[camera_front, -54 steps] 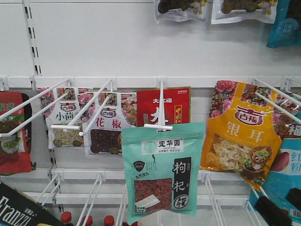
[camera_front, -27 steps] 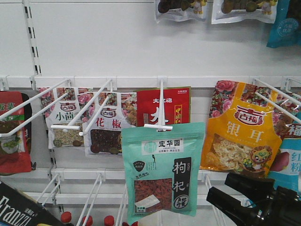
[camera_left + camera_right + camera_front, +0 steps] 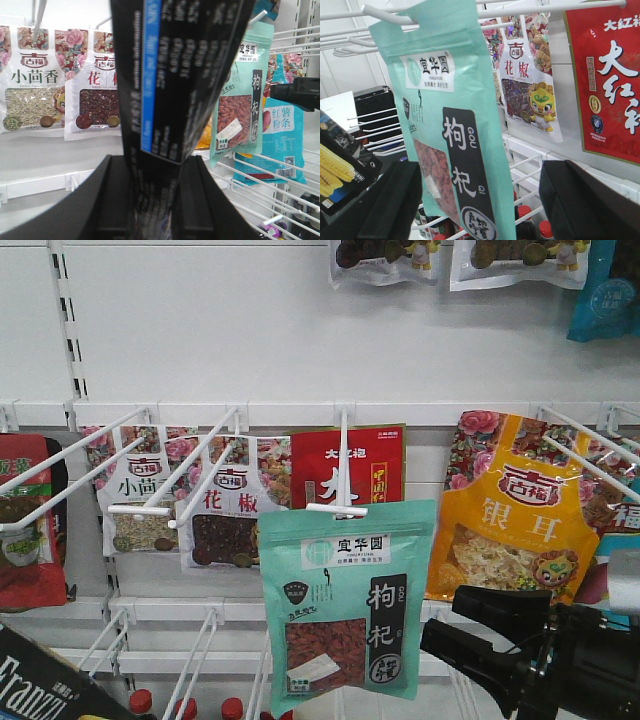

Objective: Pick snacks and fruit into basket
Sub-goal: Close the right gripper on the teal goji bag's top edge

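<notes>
Mint-green pouch (image 3: pixel 345 605) hanging, long axis vertical, right pincer (image 3: pixel 440 623) spread beside it, left pincer (image 3: pixel 155 200) pinching black packet (image 3: pixel 175 75)

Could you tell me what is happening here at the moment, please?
The left gripper is shut on a black Franzz packet. The right gripper is open by the mint-green pouch of red berries, which hangs on its white peg hook; in the wrist view the pouch lies between the open jaws, not yet gripped.
</notes>
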Motion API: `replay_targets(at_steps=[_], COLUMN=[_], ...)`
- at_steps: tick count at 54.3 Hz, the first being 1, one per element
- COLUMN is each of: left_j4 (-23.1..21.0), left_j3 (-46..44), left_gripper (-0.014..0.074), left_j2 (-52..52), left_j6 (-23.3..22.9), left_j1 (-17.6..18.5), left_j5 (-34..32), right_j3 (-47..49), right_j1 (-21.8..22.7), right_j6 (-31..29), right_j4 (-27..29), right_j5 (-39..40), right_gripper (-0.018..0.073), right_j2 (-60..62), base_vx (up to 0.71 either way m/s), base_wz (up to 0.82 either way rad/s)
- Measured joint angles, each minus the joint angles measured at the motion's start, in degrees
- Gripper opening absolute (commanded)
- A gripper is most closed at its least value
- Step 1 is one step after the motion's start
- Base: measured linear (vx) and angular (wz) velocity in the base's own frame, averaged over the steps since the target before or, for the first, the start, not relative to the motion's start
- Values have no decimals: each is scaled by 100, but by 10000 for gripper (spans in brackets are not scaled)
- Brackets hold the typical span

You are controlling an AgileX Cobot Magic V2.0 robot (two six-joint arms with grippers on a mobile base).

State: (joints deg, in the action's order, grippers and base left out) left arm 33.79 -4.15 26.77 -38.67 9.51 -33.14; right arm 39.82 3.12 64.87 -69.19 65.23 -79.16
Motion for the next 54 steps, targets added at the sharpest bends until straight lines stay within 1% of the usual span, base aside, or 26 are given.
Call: replay_targets(at_steps=[6,19,34,54], left_j4=[-5,-5,-6,-6], left_j3=[0,0,0,0], left_gripper=[0,0,0,0], left_j2=[0,0,0,0], left_j6=[0,0,0,0], left_j1=[0,0,0,0], left_j5=[0,0,0,0], right_j3=[6,27,313,323], right_j1=[-97,-533,-561,-561], right_j6=[-20,-321,-327,-366], right_j4=[0,170,239,239], right_j5=[11,-219,-412,-532], right_gripper=[541,541,541,541], right_j2=[-113,-237,-335,-335], base_vx=[0,0,0,0], base_wz=[0,0,0,0])
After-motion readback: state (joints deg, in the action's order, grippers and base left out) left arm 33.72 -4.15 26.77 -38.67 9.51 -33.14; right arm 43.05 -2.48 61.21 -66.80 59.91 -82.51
